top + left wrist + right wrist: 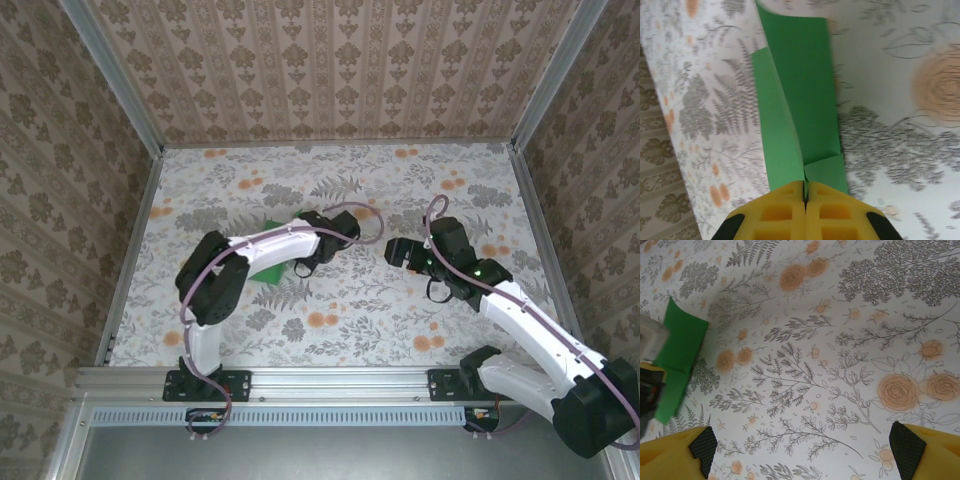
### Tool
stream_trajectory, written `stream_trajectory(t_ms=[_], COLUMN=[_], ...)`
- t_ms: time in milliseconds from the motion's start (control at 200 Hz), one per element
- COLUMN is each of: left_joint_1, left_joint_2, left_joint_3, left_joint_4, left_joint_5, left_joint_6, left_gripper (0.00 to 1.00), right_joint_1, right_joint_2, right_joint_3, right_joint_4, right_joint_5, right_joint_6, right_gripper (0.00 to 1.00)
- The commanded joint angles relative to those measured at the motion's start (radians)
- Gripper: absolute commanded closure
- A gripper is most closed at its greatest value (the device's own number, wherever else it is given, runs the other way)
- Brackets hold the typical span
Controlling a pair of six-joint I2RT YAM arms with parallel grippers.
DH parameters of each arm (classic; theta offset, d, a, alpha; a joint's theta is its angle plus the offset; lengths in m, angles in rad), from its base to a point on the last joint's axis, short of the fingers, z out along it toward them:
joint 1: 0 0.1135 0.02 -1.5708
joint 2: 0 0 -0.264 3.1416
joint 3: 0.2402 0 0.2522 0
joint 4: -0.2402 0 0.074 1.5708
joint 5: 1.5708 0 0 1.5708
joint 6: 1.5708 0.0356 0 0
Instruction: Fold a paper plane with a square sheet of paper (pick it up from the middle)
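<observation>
The green sheet of paper (800,90) is folded lengthwise, with a raised crease down its middle and two flaps. It stretches away from my left gripper (805,186), whose yellow jaws are shut on its near end at the crease. From above, the paper (266,268) peeks out under the left arm, left of centre on the table, with the left gripper (303,263) beside it. My right gripper (392,250) hovers open to the right, apart from the paper. In the right wrist view the paper (682,347) lies at the far left, and nothing sits between the wide-spread fingertips (702,444).
The floral tablecloth (400,310) covers the whole table. Patterned walls (330,70) close it in at the back and sides, with metal rails (135,240) along the edges. The left arm (275,243) bends across the paper's area.
</observation>
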Motion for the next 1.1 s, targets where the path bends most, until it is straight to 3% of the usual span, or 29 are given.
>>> stream_trajectory(t_ms=[0, 405, 710, 850, 995, 1095], left_joint_1=[-0.034, -0.087, -0.011, 0.034, 0.072, 0.094], left_joint_2=[0.032, 0.039, -0.071, -0.104, -0.145, -0.168], left_joint_3=[0.037, -0.042, -0.153, -0.199, -0.271, -0.313], left_joint_4=[0.028, 0.208, 0.392, 0.448, 0.526, 0.564], left_joint_5=[0.074, 0.384, 0.681, 0.801, 0.886, 0.903], left_joint_6=[-0.053, -0.120, -0.154, -0.160, -0.180, -0.200], left_gripper=[0.98, 0.88, 0.62, 0.56, 0.56, 0.65], right_joint_1=[-0.011, -0.060, -0.080, -0.080, -0.078, -0.070], right_joint_2=[-0.034, -0.028, 0.029, 0.077, 0.168, 0.257], right_joint_3=[-0.011, -0.019, 0.015, 0.006, 0.007, 0.015], right_joint_4=[-0.065, -0.113, -0.082, -0.022, 0.075, 0.180], right_joint_5=[0.059, 0.129, 0.070, 0.004, -0.126, -0.253], right_joint_6=[0.009, 0.079, 0.096, 0.116, 0.122, 0.142], right_gripper=[0.07, 0.07, 0.07, 0.08, 0.14, 0.30])
